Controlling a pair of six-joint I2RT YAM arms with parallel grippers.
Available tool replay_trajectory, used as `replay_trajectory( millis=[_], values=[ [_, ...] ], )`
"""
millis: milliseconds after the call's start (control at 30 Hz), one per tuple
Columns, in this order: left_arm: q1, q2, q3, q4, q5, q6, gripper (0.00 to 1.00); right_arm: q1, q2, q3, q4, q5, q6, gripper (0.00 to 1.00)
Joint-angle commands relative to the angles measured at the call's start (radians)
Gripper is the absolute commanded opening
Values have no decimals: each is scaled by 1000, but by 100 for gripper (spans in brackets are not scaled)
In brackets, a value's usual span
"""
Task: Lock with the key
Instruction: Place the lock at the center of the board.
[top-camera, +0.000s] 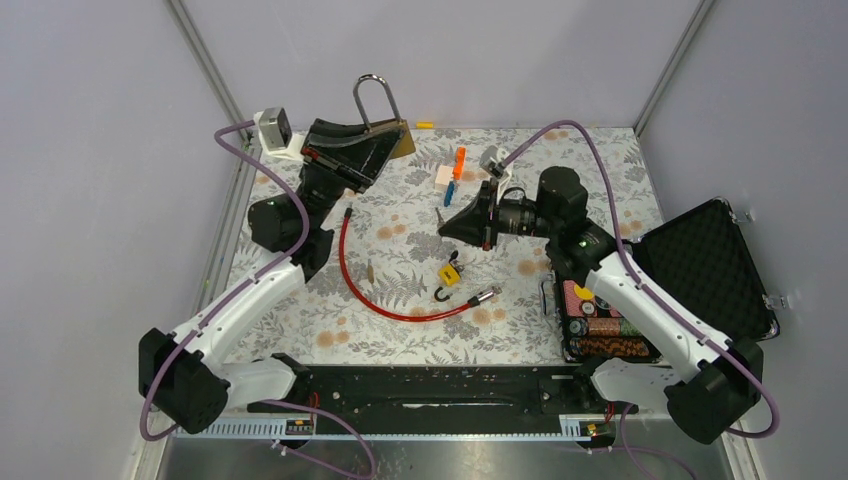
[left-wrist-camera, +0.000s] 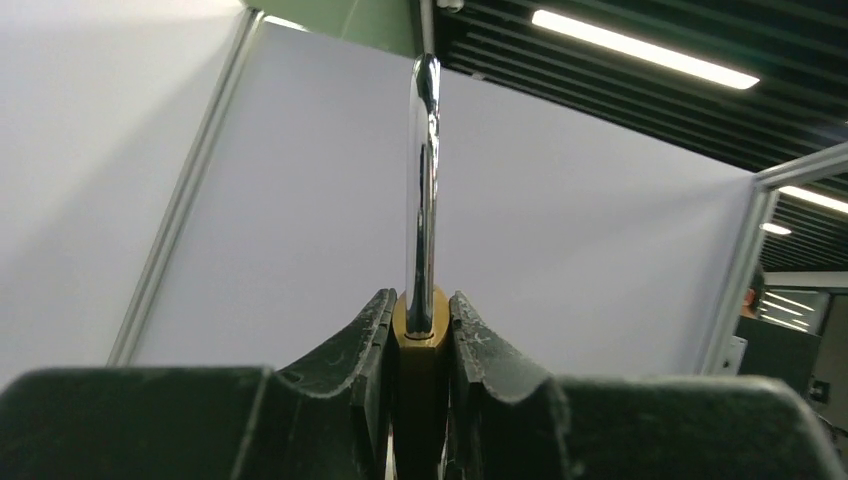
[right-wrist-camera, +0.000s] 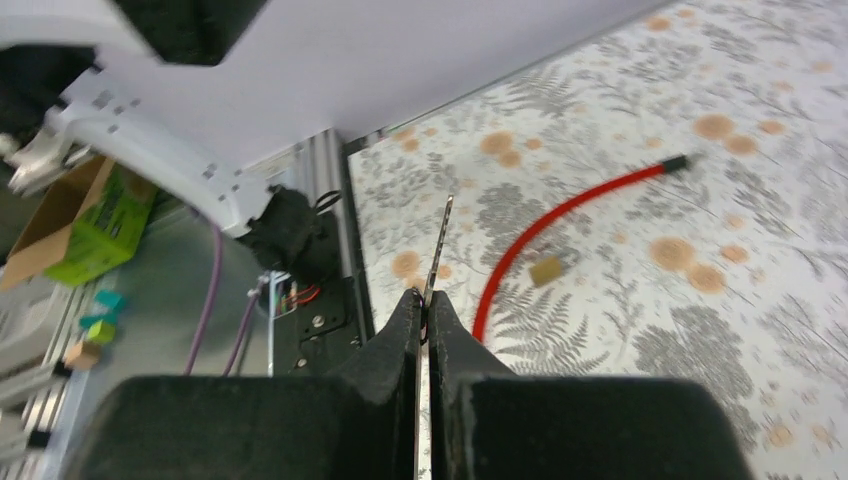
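My left gripper (top-camera: 372, 152) is raised at the back left and shut on a brass padlock (top-camera: 404, 140). Its long silver shackle (top-camera: 374, 98) points up. In the left wrist view the brass body (left-wrist-camera: 420, 360) is pinched between the fingers of the left gripper (left-wrist-camera: 421, 305), and the shackle (left-wrist-camera: 424, 180) rises edge-on above them. My right gripper (top-camera: 447, 228) hovers over the middle of the table, pointing left. It is shut on a thin silver key (right-wrist-camera: 438, 250), whose blade sticks out past the tips of the right gripper (right-wrist-camera: 424, 305). The key and padlock are apart.
A red cable (top-camera: 385, 300) with a metal end (top-camera: 485, 295) curves across the floral table. A small yellow padlock (top-camera: 450, 275) lies beside it. Orange and blue pieces (top-camera: 456, 170) sit at the back. An open black case (top-camera: 705, 265) with rows of round chips is at the right.
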Motion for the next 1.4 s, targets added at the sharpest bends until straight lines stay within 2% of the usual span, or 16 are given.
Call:
replay_trajectory(
  millis=[0, 133, 300, 400, 733, 933, 1067, 1133, 1233, 1367],
  values=[
    [2, -1, 40, -229, -58, 72, 0, -70, -25, -17, -1, 184, 91, 0],
    [1, 129, 92, -396, -83, 85, 0, -193, 5, -61, 52, 330, 235, 0],
    [-9, 365, 151, -399, -45, -12, 0, -257, 61, -101, 19, 553, 270, 0],
    [-39, 487, 189, -422, -64, -28, 0, -294, 117, -121, 15, 620, 289, 0],
    [-111, 842, 422, -688, -124, -154, 0, -371, 344, -134, 7, 681, 324, 0],
    [-124, 1002, 532, -728, -123, -206, 0, -394, 453, -125, -11, 677, 352, 0],
    [-127, 1056, 549, -773, -128, -207, 0, -400, 504, -104, -28, 679, 362, 0],
    [-127, 1070, 552, -803, -127, -219, 4, -401, 527, -85, -53, 698, 368, 0],
    [-126, 1094, 606, -850, -103, -232, 22, -402, 555, -64, -69, 690, 371, 0],
    [-130, 1122, 681, -980, -81, -218, 33, -403, 599, -12, -114, 646, 356, 2]
  ],
)
